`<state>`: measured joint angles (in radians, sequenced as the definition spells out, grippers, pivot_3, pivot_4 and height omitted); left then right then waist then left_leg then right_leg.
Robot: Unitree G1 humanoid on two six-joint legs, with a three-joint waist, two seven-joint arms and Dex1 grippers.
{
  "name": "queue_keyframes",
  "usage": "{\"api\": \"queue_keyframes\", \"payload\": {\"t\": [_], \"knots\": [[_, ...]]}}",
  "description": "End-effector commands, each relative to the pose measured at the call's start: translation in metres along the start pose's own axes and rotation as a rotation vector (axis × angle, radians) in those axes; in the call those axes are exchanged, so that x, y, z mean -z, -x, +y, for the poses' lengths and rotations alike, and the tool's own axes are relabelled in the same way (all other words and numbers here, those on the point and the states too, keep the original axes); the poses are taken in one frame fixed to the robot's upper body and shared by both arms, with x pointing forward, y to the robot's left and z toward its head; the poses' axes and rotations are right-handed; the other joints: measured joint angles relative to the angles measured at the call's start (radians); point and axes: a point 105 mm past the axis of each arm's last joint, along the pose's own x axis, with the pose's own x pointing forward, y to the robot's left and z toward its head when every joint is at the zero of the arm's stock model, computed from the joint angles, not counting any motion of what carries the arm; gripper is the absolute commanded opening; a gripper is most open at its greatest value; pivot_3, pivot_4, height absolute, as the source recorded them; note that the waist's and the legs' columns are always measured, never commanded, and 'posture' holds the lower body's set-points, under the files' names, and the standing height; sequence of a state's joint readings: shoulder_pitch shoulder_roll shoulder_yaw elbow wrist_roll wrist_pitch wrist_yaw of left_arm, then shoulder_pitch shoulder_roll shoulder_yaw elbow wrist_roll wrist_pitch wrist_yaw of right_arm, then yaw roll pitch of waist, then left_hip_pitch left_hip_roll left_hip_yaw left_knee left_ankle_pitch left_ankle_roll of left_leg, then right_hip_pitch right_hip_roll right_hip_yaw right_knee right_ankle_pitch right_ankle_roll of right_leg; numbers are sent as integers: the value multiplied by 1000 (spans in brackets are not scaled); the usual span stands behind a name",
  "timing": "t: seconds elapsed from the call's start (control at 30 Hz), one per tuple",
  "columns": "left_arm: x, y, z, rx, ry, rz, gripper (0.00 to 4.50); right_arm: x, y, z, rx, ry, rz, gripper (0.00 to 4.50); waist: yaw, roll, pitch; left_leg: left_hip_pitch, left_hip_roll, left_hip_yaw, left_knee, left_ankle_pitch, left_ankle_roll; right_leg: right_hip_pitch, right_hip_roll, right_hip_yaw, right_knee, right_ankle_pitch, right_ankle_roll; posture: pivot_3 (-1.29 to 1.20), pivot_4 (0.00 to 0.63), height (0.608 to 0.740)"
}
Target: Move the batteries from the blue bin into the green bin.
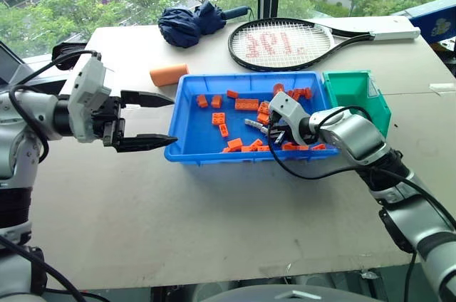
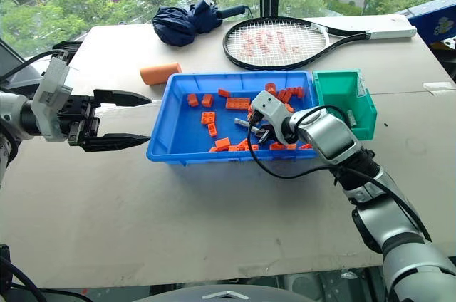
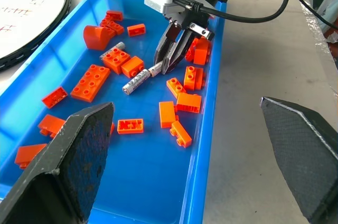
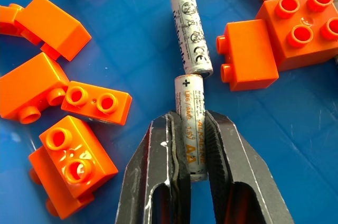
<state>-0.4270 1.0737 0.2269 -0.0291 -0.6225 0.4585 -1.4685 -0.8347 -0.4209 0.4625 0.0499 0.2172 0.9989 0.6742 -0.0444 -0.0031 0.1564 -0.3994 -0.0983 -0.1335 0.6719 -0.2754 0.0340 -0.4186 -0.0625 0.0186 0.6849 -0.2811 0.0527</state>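
Our right gripper (image 4: 193, 145) had its two black fingers pinched on one AA battery (image 4: 191, 123) on the floor of the blue bin (image 1: 192, 147), seen in our head view at about three o'clock inside the tray. The gripped battery lay end to end with a second battery (image 4: 190, 33), their tips nearly touching, the second one pointing away toward twelve o'clock in the wrist picture. A third silver cylinder (image 3: 112, 50) showed between the orange bricks (image 3: 94, 82) near the tray's far end.

Our left gripper (image 1: 146, 120) hung with its fingers spread wide and nothing between them, just off the tray's nine o'clock edge and above the table (image 1: 214, 209).

The green bin (image 1: 356, 99) stood against the tray at its three o'clock side, and we could see a battery inside it from the head camera, though its floor was only partly in view.

We judged the job already under way: a further battery was clamped but not yet lifted, at least two more waited among the bricks, and each would need carrying over the tray's rim into the green bin.

Beyond the tray lay a racket (image 1: 281, 44), a folded umbrella (image 1: 189, 23) and an orange cylinder (image 1: 169, 74), none of them part of the work.
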Motion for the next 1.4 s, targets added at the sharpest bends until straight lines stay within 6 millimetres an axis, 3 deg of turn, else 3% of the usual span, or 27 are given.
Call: {"api": "queue_keyframes", "payload": {"t": [0.03,0.2,0.37,0.53,0.63,0.8,0.97,1.07,1.13,1.23,1.4], "knots": [[-14,3,1,-15,-72,-13,4500,-18,11,-6,22,8,-66,22,0,0,0,0,0,0,0,0,0,0,0,0,0,0,0,0,150,740],[-31,-4,3,-15,-77,-117,4500,-34,62,-21,82,-52,-163,22,5,0,0,-1,0,0,0,0,0,-1,0,0,1,0,0,0,150,740],[-49,-18,4,9,-83,-220,4500,-27,121,-52,264,-127,-209,22,10,-1,0,-1,-1,-1,1,0,0,0,-1,-1,2,0,0,0,150,740],[-62,-30,4,53,-49,-306,4500,4,167,-86,463,-203,-165,22,2,-1,0,0,0,1,1,0,0,-1,-1,0,4,0,0,0,150,740],[-63,-39,0,100,-40,-312,4500,30,180,-101,541,-250,-123,22,3,-1,0,0,0,1,1,0,0,-1,-1,1,4,0,0,0,150,740],[-68,-45,3,121,-62,-327,4500,51,171,-106,543,-292,-115,22,1,-1,0,0,0,3,2,0,0,-1,0,3,5,0,0,0,150,740],[-66,-44,4,121,-66,-316,4500,51,174,-110,559,-233,-127,2324,3,-1,0,0,0,7,2,0,0,-4,0,7,9,0,0,0,150,740],[-61,-39,5,103,-63,-294,4500,40,176,-111,570,-177,-172,3768,4,-1,0,0,0,7,2,0,0,-4,0,7,9,0,0,0,150,740],[-56,-35,6,83,-60,-270,4500,27,173,-108,556,-159,-207,4475,2,-1,0,0,0,7,2,0,0,-4,0,7,9,0,0,0,150,740],[-44,-27,8,37,-53,-222,4500,-2,154,-92,445,-125,-285,4475,-4,-1,0,0,1,9,1,0,0,-5,1,9,9,0,0,0,150,740],[-35,-15,10,-23,-46,-185,4500,-28,107,-74,313,-50,-309,4475,-2,-1,0,0,2,10,1,0,0,-6,2,10,10,0,0,0,150,740]]}}
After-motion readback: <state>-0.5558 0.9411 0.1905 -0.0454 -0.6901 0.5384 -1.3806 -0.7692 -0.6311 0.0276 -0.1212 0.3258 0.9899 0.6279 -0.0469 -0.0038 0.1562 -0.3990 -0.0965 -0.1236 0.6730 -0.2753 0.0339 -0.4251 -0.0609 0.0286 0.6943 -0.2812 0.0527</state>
